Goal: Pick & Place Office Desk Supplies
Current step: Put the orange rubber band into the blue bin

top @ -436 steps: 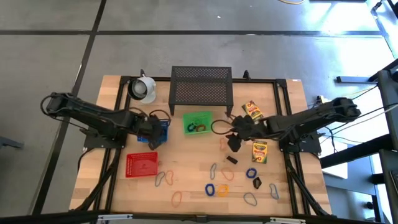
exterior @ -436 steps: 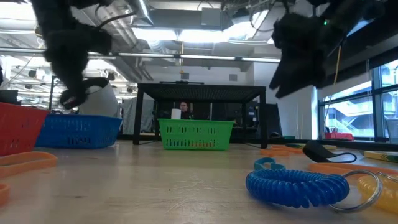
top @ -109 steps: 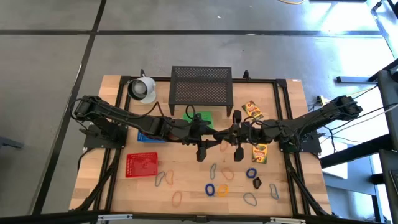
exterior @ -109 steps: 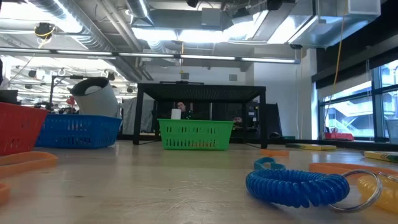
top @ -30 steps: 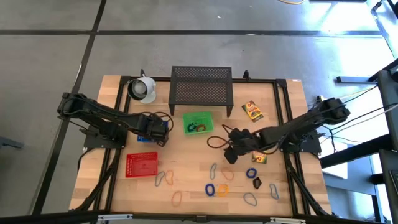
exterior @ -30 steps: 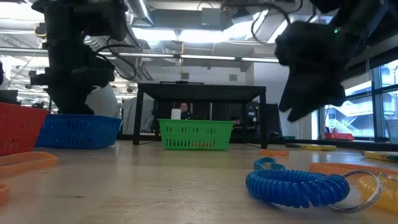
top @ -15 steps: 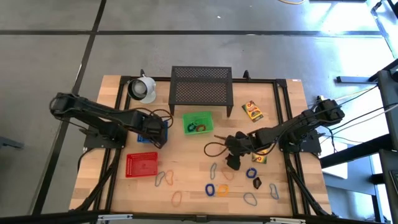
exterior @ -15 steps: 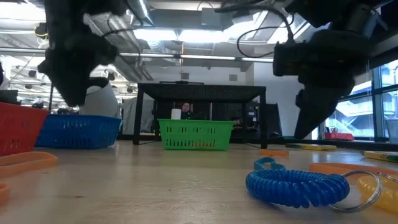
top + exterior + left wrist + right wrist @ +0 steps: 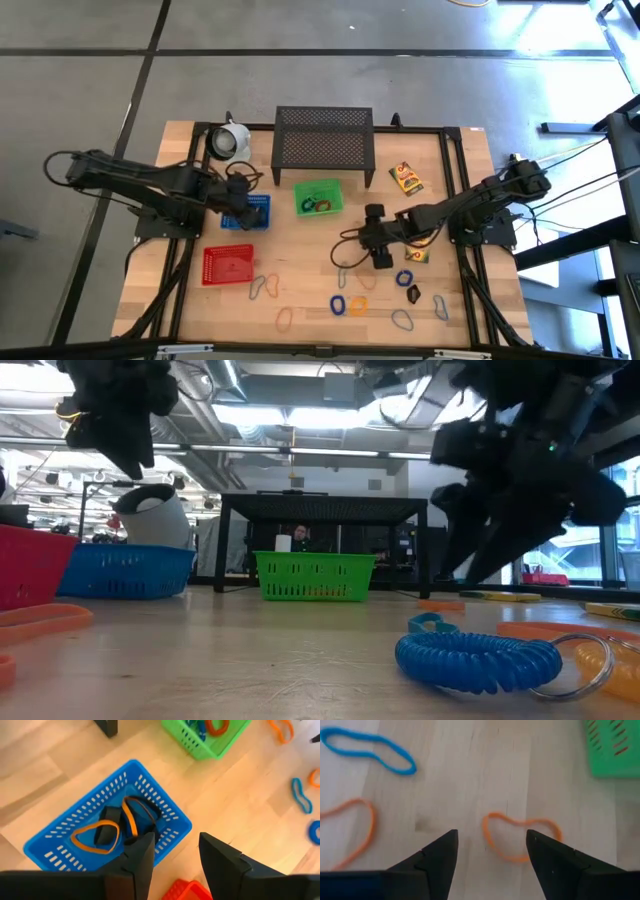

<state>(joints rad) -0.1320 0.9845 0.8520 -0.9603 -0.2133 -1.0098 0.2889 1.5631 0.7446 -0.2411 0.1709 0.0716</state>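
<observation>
The right gripper (image 9: 490, 851) is closing over an orange band (image 9: 520, 836), best lowered straight around one strand.

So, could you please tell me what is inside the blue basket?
The blue basket holds two orange rubber bands and dark items; the left gripper, open, hides its near corner.

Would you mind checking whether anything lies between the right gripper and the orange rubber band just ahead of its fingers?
Nothing visible does. The right gripper is open, and only bare wooden table separates it from the orange rubber band.
</observation>
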